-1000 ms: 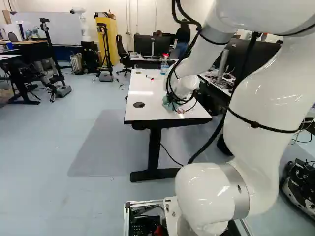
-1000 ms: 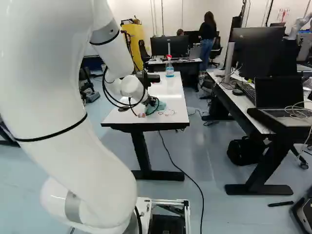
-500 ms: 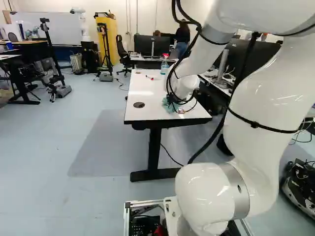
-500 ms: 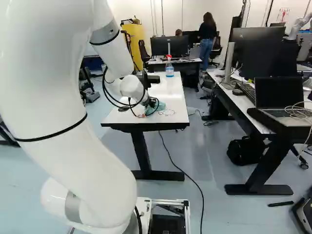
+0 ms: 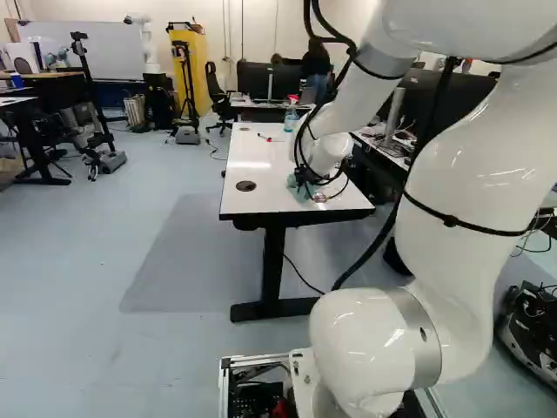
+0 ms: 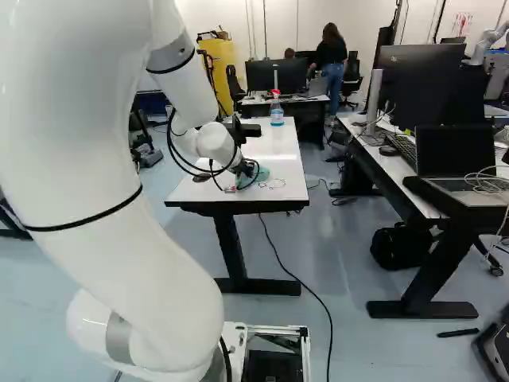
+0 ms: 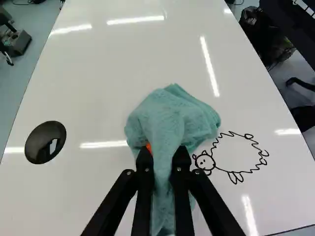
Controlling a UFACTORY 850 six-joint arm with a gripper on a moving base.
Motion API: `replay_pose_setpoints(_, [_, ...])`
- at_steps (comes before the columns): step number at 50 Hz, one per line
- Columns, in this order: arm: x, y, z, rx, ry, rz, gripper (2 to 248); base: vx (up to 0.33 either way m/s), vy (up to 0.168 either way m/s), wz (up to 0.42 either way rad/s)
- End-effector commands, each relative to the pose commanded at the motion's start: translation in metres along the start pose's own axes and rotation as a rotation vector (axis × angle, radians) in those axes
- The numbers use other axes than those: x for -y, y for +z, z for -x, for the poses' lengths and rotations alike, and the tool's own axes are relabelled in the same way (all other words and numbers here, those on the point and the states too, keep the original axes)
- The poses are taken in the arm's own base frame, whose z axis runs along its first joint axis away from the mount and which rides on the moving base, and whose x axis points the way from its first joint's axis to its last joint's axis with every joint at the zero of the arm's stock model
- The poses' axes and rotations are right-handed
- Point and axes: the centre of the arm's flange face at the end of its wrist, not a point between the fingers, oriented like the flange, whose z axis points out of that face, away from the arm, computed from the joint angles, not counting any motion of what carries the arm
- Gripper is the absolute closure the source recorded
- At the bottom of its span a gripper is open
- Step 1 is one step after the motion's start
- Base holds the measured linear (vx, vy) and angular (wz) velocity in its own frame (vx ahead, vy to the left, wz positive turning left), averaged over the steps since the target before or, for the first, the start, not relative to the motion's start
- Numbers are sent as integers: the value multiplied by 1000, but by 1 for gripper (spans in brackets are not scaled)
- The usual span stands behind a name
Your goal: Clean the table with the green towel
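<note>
1. Rising from one joint at the foot of both base views, one white arm (image 6: 119, 199), smooth and glossy, reaches over the table (image 5: 270, 202).
2. One gripper (image 6: 249, 167), its two black fingers a narrow gap apart, pinches one green towel (image 7: 170, 118) from both sides; a bit of orange pad shows.
3. The towel, soft and crumpled, heaps on the white, shiny tabletop ahead of the fingertips, a fold running back between them.
4. Just beside it is one black line drawing (image 7: 204, 161): curly body, round face.
5. Across the towel from that lies one round black cap (image 7: 45, 142).
6. Farther along stand one red-tipped marker's length, lying flat (image 5: 265, 138), and one clear spray bottle (image 6: 277, 114), blue inside, red-topped.
</note>
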Motion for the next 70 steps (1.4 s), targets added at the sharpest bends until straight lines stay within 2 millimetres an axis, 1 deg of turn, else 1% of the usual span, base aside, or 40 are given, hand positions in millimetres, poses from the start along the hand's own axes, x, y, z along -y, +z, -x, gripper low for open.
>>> replay_pose_setpoints(16, [0, 1, -1, 0, 0, 0, 205, 0, 0, 0])
replay_pose_setpoints(29, [-6, 15, -16, -6, 12, 10, 205, 0, 0, 0])
replay_pose_setpoints(44, [-27, 25, -28, -12, 42, 39, 205, 0, 0, 0])
replay_pose_setpoints(70, [-69, 28, -32, -18, 103, 97, 205, 0, 0, 0])
